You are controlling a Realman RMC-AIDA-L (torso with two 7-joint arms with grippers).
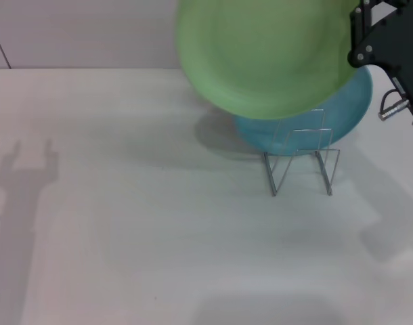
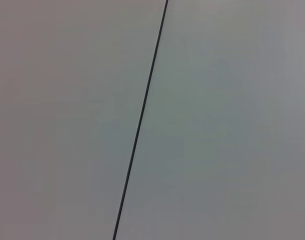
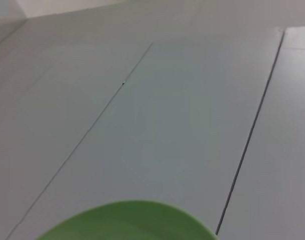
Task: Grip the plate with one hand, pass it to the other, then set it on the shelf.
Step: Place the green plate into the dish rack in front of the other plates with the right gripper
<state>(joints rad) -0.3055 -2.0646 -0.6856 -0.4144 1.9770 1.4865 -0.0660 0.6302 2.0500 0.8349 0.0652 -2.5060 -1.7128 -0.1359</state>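
Large round light green matte plate (image 1: 264, 51) is held in the air, face toward the head camera, its right rim meeting the black right gripper (image 1: 361, 40) at the upper right of the head view. Gripper appears clamped on that rim; the finger contact itself is partly cut off by the frame edge. Right wrist view shows only a curved slice of the green rim (image 3: 127, 222) against grey wall panels with dark seams.

Below and just behind the held plate, to the gripper's lower left, a turquoise-blue round plate (image 1: 328, 122) stands in the thin silver wire dish rack (image 1: 301, 159). The green plate's lower edge overlaps the blue plate's upper part in view; whether they touch cannot be told. Front loops of the rack stand free.

White tabletop (image 1: 125, 223) stretches open to the left and front of the rack.

Left gripper is out of sight; its wrist camera sees only wall panels.
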